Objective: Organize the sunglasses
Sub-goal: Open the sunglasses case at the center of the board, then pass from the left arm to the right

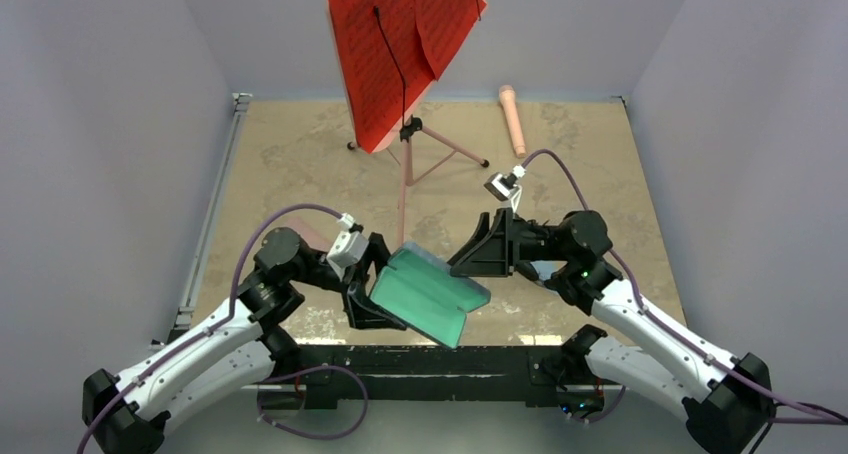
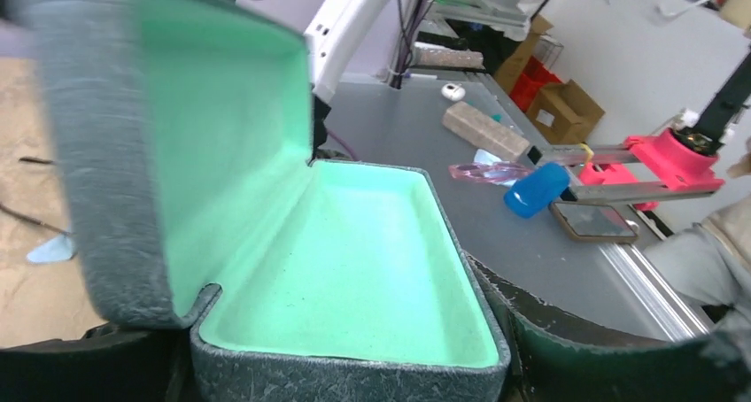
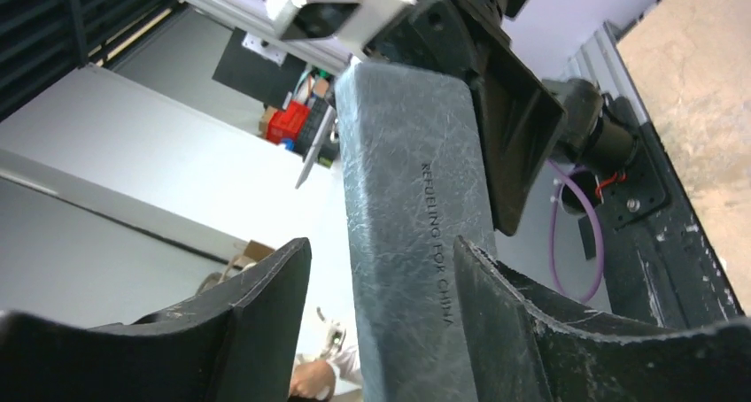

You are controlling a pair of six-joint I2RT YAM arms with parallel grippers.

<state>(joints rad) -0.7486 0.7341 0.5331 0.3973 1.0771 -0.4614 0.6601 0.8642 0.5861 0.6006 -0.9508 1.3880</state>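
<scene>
The sunglasses show partly on the table beneath my right arm. A grey-blue case with a mint-green lining hangs open above the table's near edge. My left gripper is shut on its base. In the left wrist view the base fills the space between my dark fingers, and the lid stands up on the left. My right gripper meets the case from the far right. In the right wrist view its jaws stand open astride the scuffed grey shell. There is a gap on the left side, and the right finger is close against the shell.
A pink microphone lies at the back of the tan table. A red sheet on a tripod stand rises at the back centre, with its legs spread on the table. A metal rail runs along the left edge.
</scene>
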